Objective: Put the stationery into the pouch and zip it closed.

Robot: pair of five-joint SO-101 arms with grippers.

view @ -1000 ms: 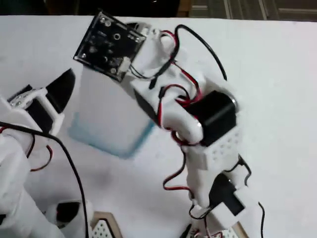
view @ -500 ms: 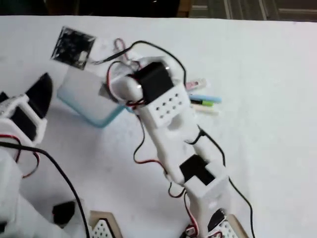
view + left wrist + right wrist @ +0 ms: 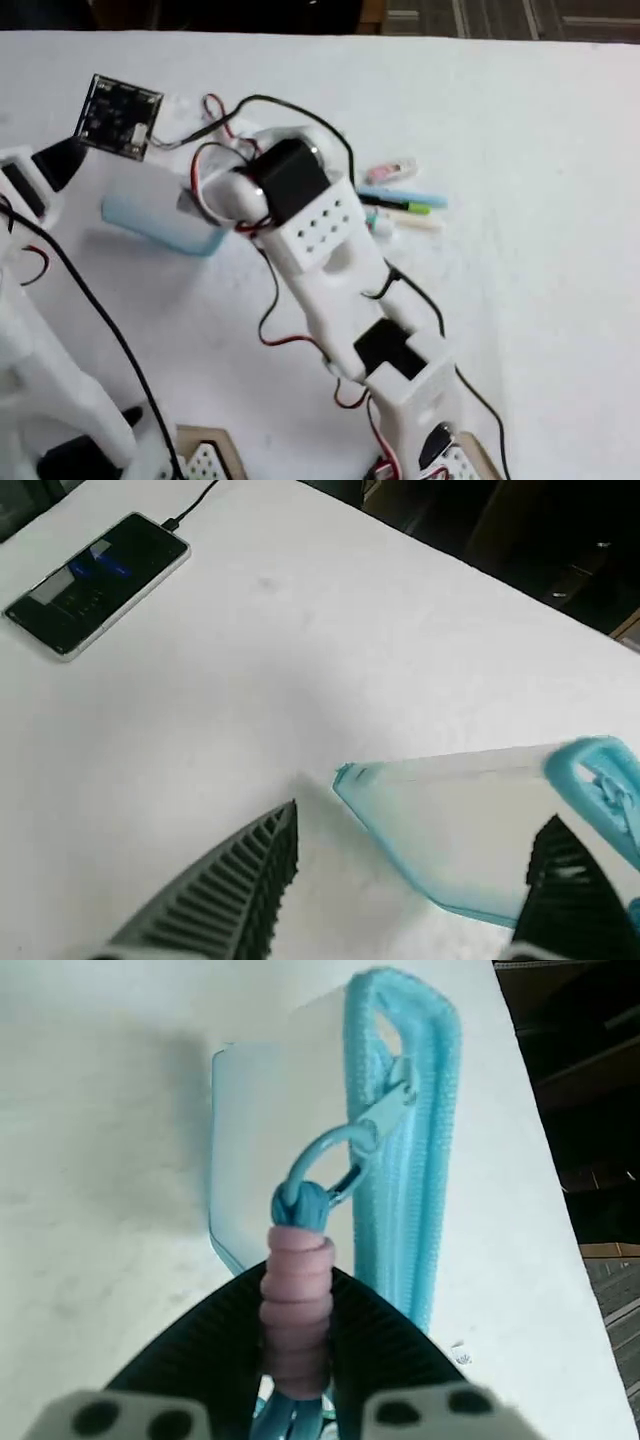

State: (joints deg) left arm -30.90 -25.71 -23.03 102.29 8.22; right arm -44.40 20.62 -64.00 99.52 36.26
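Right gripper pinches the pink zipper pull at the pouch's top edge. Left gripper gapes wide by the pouch's corner, with a phone on the table beyond.

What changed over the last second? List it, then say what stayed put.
The right gripper, shut on the pink zipper pull, swung left across the high view and dragged the pouch leftward over the table. The left gripper, open, backed off to the left too. The arm's swing uncovered the stationery, which has lain unmoved for the last half second, outside the pouch.
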